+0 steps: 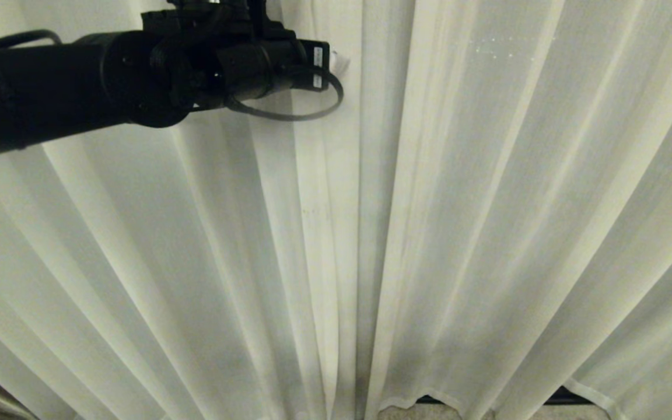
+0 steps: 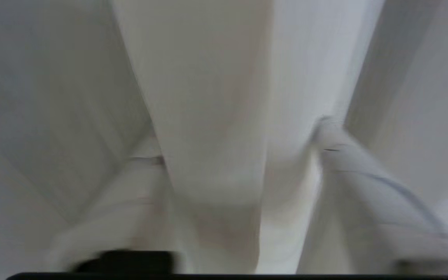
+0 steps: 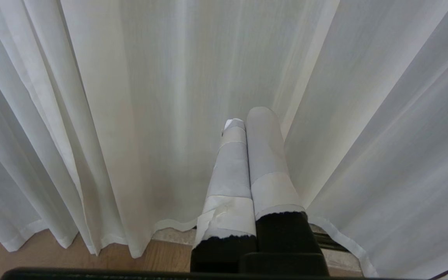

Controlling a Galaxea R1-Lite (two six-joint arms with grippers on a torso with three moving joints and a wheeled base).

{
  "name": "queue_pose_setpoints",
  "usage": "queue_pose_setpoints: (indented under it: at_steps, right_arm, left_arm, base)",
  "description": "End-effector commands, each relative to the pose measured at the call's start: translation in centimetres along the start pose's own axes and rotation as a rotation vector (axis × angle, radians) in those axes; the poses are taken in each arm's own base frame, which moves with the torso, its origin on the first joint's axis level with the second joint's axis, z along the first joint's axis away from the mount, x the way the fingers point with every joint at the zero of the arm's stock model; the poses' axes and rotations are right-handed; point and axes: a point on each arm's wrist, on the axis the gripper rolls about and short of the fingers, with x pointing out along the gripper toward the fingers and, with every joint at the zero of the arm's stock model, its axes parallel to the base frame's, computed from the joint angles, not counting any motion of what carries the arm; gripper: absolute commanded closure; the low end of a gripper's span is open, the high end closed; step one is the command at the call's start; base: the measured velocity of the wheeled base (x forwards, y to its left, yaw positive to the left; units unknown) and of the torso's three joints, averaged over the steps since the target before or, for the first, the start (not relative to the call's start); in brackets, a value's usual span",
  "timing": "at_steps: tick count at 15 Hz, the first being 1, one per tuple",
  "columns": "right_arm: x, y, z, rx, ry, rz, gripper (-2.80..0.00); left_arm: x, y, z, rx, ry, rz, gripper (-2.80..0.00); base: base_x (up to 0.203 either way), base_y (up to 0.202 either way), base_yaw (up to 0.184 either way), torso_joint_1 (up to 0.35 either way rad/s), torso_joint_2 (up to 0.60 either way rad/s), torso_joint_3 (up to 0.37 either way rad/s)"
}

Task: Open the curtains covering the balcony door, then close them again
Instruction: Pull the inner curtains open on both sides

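Curtains (image 1: 487, 221): both cream panels hang drawn shut across the whole opening, their hemmed inner edges meeting at centre. Balcony door is hidden; only a dark strip shows under the hems at the floor.

Left gripper (image 2: 239, 155): up at the centre seam, near the top of the head view, the black arm reaching in from the robot's left. Taped fingers (image 2: 336, 155) stand spread on either side of one pleat of fabric, apart from each other and not yet pinching it.

Right gripper (image 3: 247, 132): parked low, facing the hem, jaws pressed together on nothing.

Judgement: task at its start. Opening not begun; grasp forming. Pull aside, then re-close, all remain.

Surroundings: wooden floor (image 3: 53, 252) under the hems, pale sill strip (image 3: 177, 235) behind.
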Motion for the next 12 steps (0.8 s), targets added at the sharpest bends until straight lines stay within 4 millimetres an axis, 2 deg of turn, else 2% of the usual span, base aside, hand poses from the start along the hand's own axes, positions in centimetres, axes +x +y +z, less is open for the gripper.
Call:
queue_pose_setpoints:
  at_steps: [1, 10, 12]
  right_arm:
    - [0.0, 0.0, 0.0, -0.001, 0.001, 0.002, 0.00]
    - [0.0, 0.0, 0.0, -0.001, 0.002, 0.002, 0.00]
    - [0.0, 0.0, 0.0, -0.001, 0.001, 0.002, 0.00]
  left_arm:
    - [0.0, 0.0, 0.0, 0.000, 0.001, 0.003, 0.00]
    - [-0.3, 0.3, 0.3, -0.005, -0.001, 0.077, 0.00]
    - [-0.4, 1.1, 0.5, -0.008, -0.005, 0.114, 0.00]
  base:
    - [0.000, 0.000, 0.000, 0.000, 0.00, 0.000]
    - [0.000, 0.000, 0.000, 0.000, 0.00, 0.000]
    - [0.000, 0.000, 0.000, 0.000, 0.00, 0.000]
